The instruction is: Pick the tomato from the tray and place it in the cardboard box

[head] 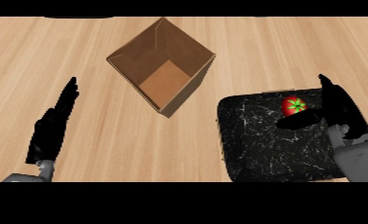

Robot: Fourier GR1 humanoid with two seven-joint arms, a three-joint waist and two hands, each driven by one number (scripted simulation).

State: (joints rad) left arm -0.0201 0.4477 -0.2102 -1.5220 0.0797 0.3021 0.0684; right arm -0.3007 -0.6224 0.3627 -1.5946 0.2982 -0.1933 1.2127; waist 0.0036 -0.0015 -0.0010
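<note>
One tomato (293, 105) on tray (266, 145); right robot hand (338, 111) beside it, uncurled.

Light wood-grain counter (108, 121), planks running front-to-back, fills the view. Directly on it: an open brown cardboard box (162, 65) at centre, turned corner-on like a diamond, inside floor visible; and a black tray (266, 145) with white marbled veining at lower right, rounded corners, cut off by the view's lower edge. Box and tray sit near each other, not touching.
</note>
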